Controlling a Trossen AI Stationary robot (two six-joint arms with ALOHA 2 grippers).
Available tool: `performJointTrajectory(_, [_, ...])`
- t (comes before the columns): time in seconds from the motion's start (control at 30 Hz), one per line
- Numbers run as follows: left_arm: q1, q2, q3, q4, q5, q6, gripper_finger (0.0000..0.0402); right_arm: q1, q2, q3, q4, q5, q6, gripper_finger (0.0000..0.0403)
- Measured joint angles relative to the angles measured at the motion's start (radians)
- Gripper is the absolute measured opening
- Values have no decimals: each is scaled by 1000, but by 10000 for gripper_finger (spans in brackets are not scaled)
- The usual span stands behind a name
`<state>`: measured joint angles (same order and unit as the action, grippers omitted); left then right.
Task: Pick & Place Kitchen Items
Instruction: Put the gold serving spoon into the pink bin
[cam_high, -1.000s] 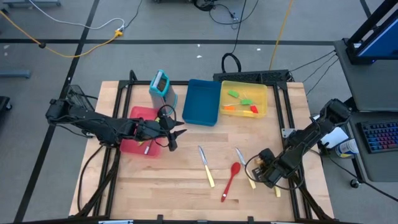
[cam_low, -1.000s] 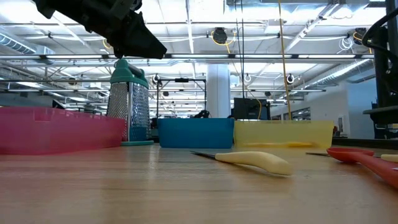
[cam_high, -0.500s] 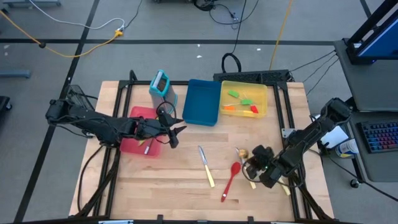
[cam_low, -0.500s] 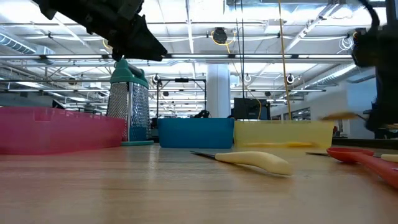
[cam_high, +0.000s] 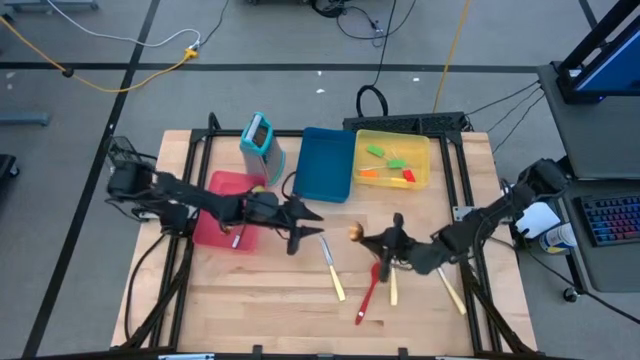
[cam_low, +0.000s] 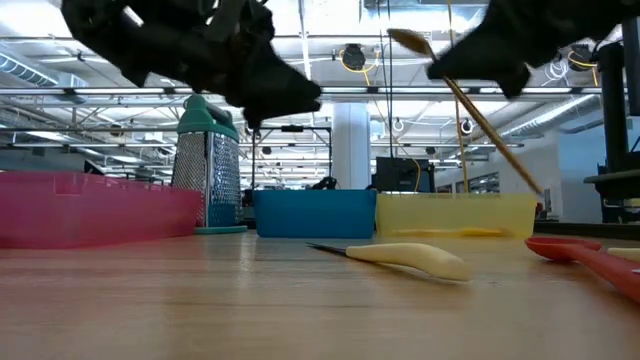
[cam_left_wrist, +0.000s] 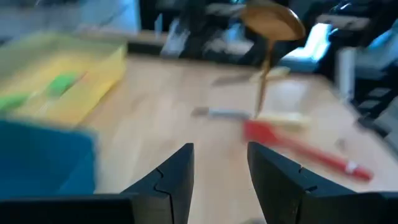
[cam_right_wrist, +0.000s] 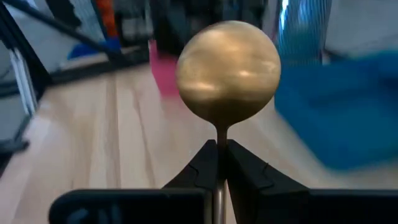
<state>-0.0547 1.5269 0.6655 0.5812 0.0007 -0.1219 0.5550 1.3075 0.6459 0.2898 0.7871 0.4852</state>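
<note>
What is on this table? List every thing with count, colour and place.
box grater: one, teal, back left
blue tray: one, back middle
yellow tray: one, back right
mini spatulas: about four, green, orange, red, in the yellow tray
red tray: one, left, under the left arm
knives: three, cream-handled, front middle and right
red spoon: one, front middle
gold spoon: one, lifted
left gripper: open, mid-table
right gripper: shut on the gold spoon

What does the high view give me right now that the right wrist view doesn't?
Only the high view shows the left gripper open and empty over the table, the yellow tray, the red spoon and the knife. Only the right wrist view shows the fingers clamped on the handle. Both show the gold spoon in the right gripper.
</note>
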Motion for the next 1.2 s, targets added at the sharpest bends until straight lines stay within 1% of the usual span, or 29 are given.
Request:
performJointTrajectory(0.07, [0, 66, 0, 133, 44, 12, 154, -31, 0, 0, 100, -11, -108, 13])
performJointTrajectory(0.17, [0, 149, 7, 292, 102, 13, 154, -84, 0, 0, 213, -89, -223, 13])
performJointTrajectory(0.23, [-1, 192, 28, 347, 128, 12, 154, -123, 6, 0, 270, -142, -264, 13])
performJointTrajectory(0.43, [-13, 302, 151, 361, 135, 10, 154, -222, 83, 2, 440, -266, -337, 13])
performJointTrajectory(0.57, [-22, 349, 222, 358, 135, 42, 154, -252, 143, 1, 511, -270, -338, 13])
performJointTrajectory(0.73, [-29, 353, 240, 304, 124, 75, 152, -254, 183, 1, 552, -272, -349, 13])
performJointTrajectory(0.83, [-28, 352, 240, 272, 118, 76, 131, -254, 185, 1, 549, -272, -364, 13])
performJointTrajectory(1.07, [-27, 352, 240, 240, 110, 68, 27, -254, 185, 1, 556, -273, -366, 13])
performJointTrajectory(1.1, [-27, 352, 240, 239, 110, 66, 19, -254, 185, 1, 556, -274, -367, 13])
performJointTrajectory(1.2, [-29, 351, 240, 218, 78, 46, 22, -254, 185, 1, 552, -269, -367, 13])
